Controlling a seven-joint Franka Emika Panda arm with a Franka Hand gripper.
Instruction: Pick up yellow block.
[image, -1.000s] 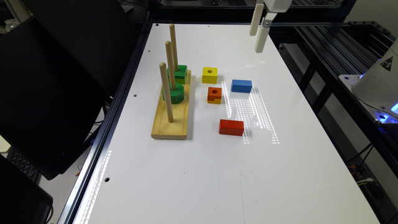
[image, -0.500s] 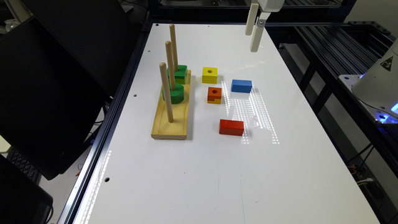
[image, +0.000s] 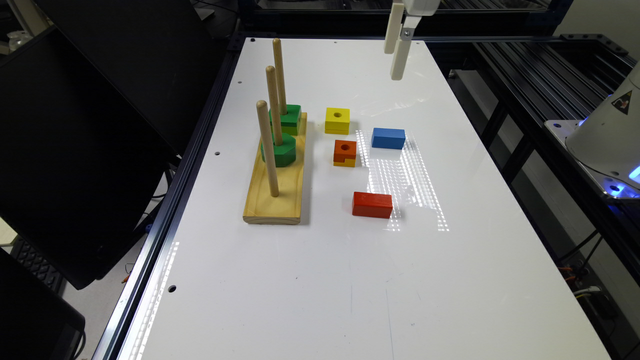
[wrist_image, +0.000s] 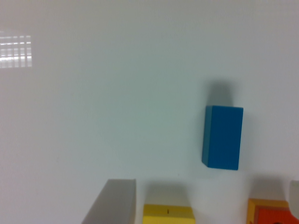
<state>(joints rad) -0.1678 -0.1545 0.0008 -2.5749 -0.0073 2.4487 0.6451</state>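
Closest to the camera in the exterior view there's a red block (image: 372, 204) lying flat on the white table (image: 320, 280). Just past it, toward the exterior view's left, sits a wooden peg board (image: 276, 187) with three upright pegs and two green pieces (image: 279, 149) threaded on the far two.

Next comes the orange-topped block (image: 345, 152), then a blue block (image: 388, 138) to its right. The yellow block (image: 337, 120) sits a little farther back, just beside the peg board's far end, hole facing up, touching nothing.

Farthest back, the gripper (image: 395, 47) hangs in the air well above the table, off to the right of the yellow block and holding nothing. In the wrist view the fingers (wrist_image: 112, 201) are spread wide apart, with the yellow block (wrist_image: 168, 213) peeking in between them.
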